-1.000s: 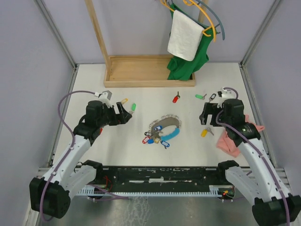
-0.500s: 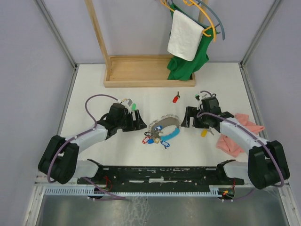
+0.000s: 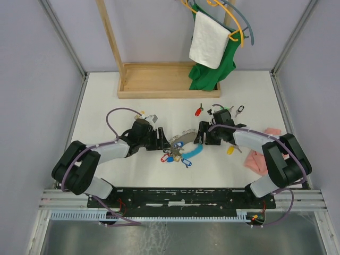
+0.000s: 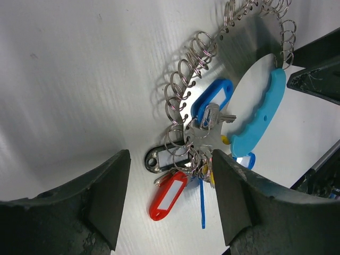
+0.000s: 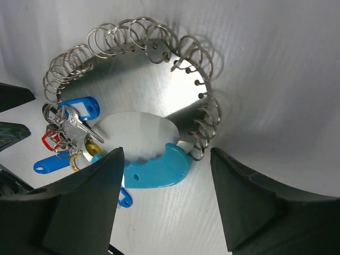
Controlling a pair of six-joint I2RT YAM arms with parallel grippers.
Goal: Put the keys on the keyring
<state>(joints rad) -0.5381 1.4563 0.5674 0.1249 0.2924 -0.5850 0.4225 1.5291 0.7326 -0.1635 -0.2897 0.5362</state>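
White table [image 3: 95,95] is holding the keyring [image 3: 187,142] | left gripper [image 4: 170,196] and right gripper [image 5: 167,196] are sitting spread wide on each side of it, pinching nothing | I am guessing its wire coil is light, bendy and slippery, so I am picking the stiff blue part [image 5: 159,167] to grab

I work in a robotics lab test cell: a white table [image 3: 106,101] boxed in by plain grey panels [image 3: 37,79] on aluminium posts [image 3: 66,42]. My left arm [image 3: 109,150] and right arm [image 3: 249,139] are fixed to a black rail [image 3: 180,194] at the near edge, with purple cables [image 3: 119,110] looping free. Props stand about like a staged exercise: a wooden rack [image 3: 159,85], hangers [image 3: 241,29] with a towel [image 3: 209,40] and green garment [image 3: 210,77], and a pink cloth [image 3: 260,159].
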